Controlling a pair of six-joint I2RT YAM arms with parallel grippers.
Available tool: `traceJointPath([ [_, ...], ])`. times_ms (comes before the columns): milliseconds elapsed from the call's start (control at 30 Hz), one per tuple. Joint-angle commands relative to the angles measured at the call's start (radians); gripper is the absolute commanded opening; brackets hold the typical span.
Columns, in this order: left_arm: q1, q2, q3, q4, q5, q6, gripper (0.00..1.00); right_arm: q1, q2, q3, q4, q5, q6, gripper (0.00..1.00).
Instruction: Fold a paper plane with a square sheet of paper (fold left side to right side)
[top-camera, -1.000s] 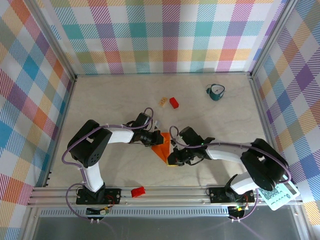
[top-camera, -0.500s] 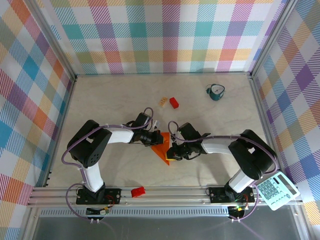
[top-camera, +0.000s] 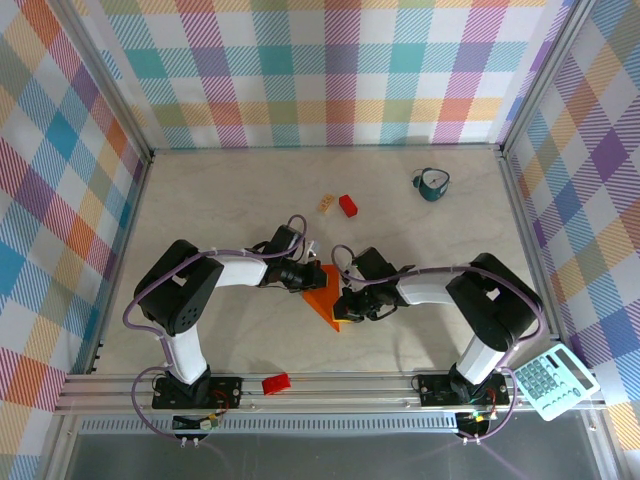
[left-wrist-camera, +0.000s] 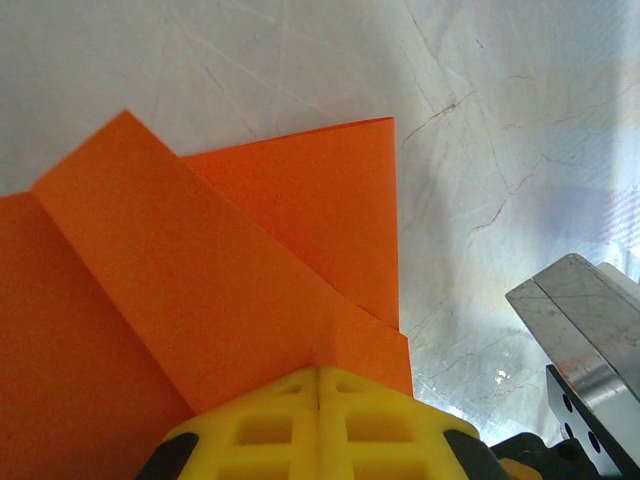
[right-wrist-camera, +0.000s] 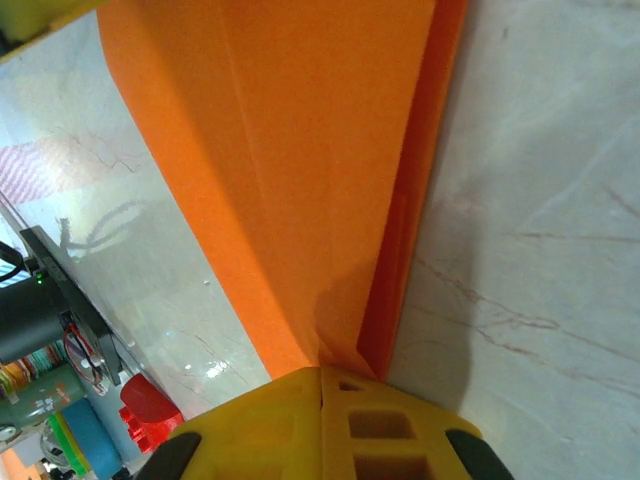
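Marbled table (top-camera: 220, 200), orange paper (top-camera: 325, 303), red block (top-camera: 348, 206), tan block (top-camera: 327, 204), teal cup (top-camera: 433, 184)

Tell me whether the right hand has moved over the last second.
Yes. The right hand has slid a little along the orange paper, away from the near rail.

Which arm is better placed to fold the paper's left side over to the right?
Likely the left: the left gripper rests shut on the left part of the folded orange paper, the right gripper shut at its right edge.
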Motion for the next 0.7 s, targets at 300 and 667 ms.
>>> traceJointPath([
  [300, 0.030, -0.151, -0.026, -0.027, -0.033, 0.015, 0.00, 0.034, 0.051, -0.016, -0.241, 0.220, -0.032, 0.00],
  [667, -0.025, -0.241, -0.207, 0.204, 0.028, -0.066, 0.00, 0.034, 0.088, -0.026, -0.262, 0.276, -0.037, 0.00],
])
